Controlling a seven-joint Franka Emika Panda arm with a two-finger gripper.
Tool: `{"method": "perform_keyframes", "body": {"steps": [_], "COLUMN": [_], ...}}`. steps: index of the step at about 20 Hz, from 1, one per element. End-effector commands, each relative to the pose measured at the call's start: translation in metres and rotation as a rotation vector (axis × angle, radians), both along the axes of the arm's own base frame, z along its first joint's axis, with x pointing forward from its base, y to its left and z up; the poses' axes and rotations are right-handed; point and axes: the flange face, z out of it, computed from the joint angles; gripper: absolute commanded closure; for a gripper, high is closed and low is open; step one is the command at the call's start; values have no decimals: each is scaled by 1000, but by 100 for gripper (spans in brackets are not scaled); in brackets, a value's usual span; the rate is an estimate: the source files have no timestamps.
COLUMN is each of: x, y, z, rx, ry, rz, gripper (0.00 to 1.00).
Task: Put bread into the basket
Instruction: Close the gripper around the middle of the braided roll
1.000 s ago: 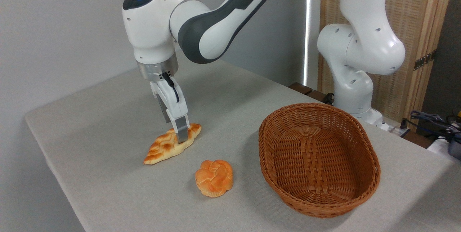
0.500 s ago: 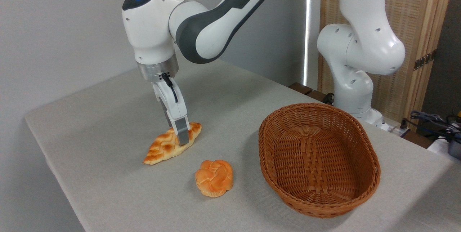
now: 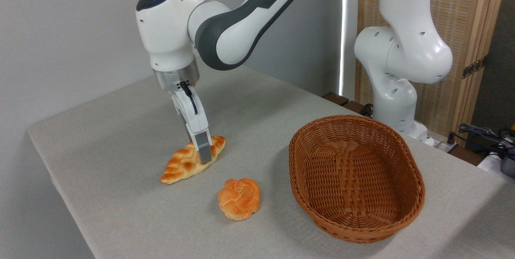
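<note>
The bread (image 3: 189,161) lies on the surface (image 3: 120,138) in the left-centre of the frame, its long axis running from a pointed tip at lower left up to the other tip at upper right. The fingers (image 3: 204,151) come down on it from above, right of its middle, towards the upper-right end. The grey near finger crosses the loaf's near flank, so the pair appears to straddle the loaf across its narrow width; the far finger is hidden behind the near one, so I cannot tell whether they have pinched the bread or only stand around it. The lower-left tip rests on the surface, and the loaf does not look lifted. Since the hold will sit off-centre, the longer lower-left part will probably droop when raised. The basket (image 3: 406,158), empty, sits well apart at the right of the frame, so the carry runs rightward over its rolled rim. A small round knotted bun (image 3: 239,198) lies between them, nearer the bottom of the frame. No brand, label or readable writing shows anywhere.
</note>
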Motion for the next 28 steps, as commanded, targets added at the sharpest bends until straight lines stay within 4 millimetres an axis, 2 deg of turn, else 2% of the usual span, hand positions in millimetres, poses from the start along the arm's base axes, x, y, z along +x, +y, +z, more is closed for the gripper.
{"method": "perform_keyframes", "body": {"steps": [1, 12, 20, 22, 23, 27, 28], "x": [4, 4, 4, 3, 3, 2, 2], "y": [3, 5, -1, -3, -4, -5, -5], "z": [-1, -1, -17, -18, -18, -18, -18], "rx": [23, 32, 31, 30, 29, 29, 30], "ry": [-29, -34, -5, -3, -3, 0, 2], "rz": [-23, -70, -78, -81, -81, -85, -85], "gripper": [1, 0, 2, 10, 19, 68, 74]}}
